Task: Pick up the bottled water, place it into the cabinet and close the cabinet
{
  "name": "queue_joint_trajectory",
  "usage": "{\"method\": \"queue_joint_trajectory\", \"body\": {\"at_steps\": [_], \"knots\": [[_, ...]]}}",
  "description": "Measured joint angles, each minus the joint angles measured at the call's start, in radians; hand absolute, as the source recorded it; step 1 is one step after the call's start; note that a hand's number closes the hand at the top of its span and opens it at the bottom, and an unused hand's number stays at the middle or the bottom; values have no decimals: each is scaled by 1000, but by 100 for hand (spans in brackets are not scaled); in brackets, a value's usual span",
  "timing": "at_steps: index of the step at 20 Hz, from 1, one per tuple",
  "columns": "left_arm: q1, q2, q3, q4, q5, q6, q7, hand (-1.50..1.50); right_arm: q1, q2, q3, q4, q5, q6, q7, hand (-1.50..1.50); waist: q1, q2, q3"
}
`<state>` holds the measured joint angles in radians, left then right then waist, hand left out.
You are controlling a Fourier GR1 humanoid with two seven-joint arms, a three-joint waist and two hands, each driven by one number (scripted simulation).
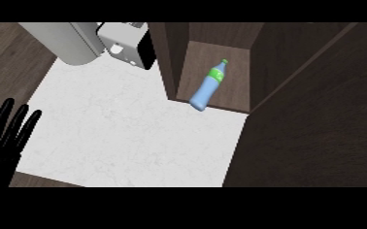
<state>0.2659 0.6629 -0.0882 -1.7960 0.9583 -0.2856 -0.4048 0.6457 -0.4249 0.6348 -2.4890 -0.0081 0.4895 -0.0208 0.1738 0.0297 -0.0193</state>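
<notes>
1. The left hand [16, 126] shows at the left edge of the head view, fingers straight and spread, pointing up, holding nothing. It rests over the counter's left margin, well apart from the bottle.
2. The right hand does not show; a grey rounded object stands in the upper left corner, with a grey and black block beside it.
3. The counter [129, 131] is pale marble, bordered by dark wood at left and below.
4. The cabinet [237, 68] stands at the upper right, dark brown, its inside open to view.
5. The bottle [209, 86] lies tilted on the cabinet's floor: blue body, green band and green cap, cap pointing up and right, base near the front edge of the shelf.
6. The cabinet door [308, 121] stands open at the right, a broad dark panel.
</notes>
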Motion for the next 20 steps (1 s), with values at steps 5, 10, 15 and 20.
{"method": "queue_joint_trajectory", "body": {"at_steps": [5,10,15,20], "knots": [[-8,14,4,2,9,-18,10,-150,-79,-32,-22,0,-6,34,16,-150,32,1,-3],[-18,27,15,11,18,-32,18,-150,-168,-61,-29,2,-9,72,37,150,49,0,-6],[-25,42,26,20,26,-41,27,-150,-218,-79,-32,3,-13,98,52,150,47,-1,-8],[-31,49,33,27,32,-50,31,-150,-258,-95,-40,3,-16,117,61,150,46,-1,-11]]}}
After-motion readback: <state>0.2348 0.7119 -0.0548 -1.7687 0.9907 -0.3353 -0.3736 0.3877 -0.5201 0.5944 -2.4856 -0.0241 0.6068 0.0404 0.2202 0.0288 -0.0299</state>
